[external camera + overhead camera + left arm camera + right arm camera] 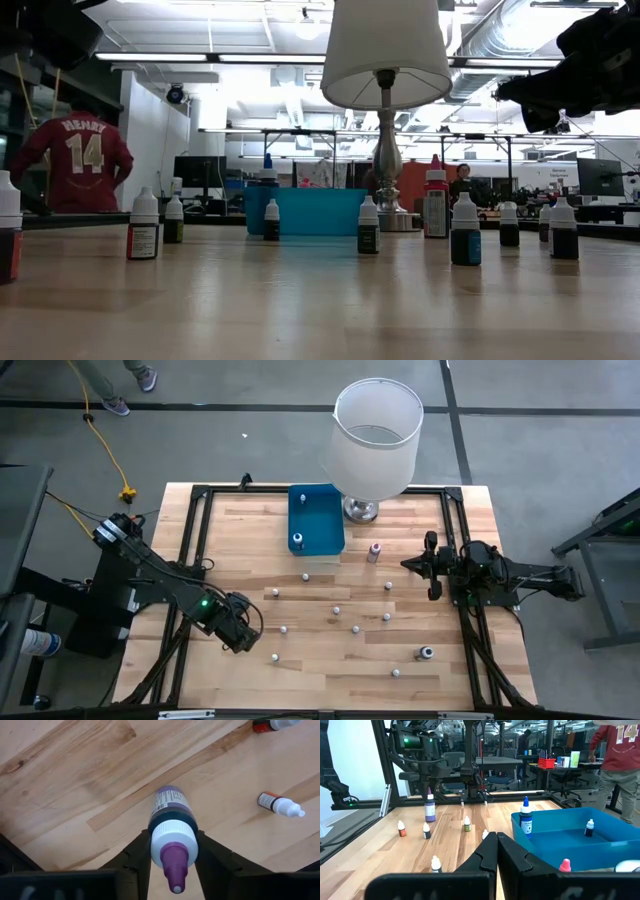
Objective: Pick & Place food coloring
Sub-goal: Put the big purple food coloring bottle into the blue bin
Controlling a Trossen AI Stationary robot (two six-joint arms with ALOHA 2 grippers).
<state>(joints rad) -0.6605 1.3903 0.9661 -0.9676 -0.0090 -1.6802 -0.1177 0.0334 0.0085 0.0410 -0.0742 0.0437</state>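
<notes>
Standing scattered over the middle of the desk (250,530), the small white-capped bottles (335,610) are spaced apart so each can be taken singly, and two are already seen inside the blue bin (318,510) at upper centre, the likely drop place. At lower left of the high view the left pincer (243,637) is set about a purple bottle (172,822), its fingers (137,855) pressed to the white collar on both sides, partly closed in a grip. The right pincer (432,566), at right, is held fully shut and empty, waiting.
</notes>
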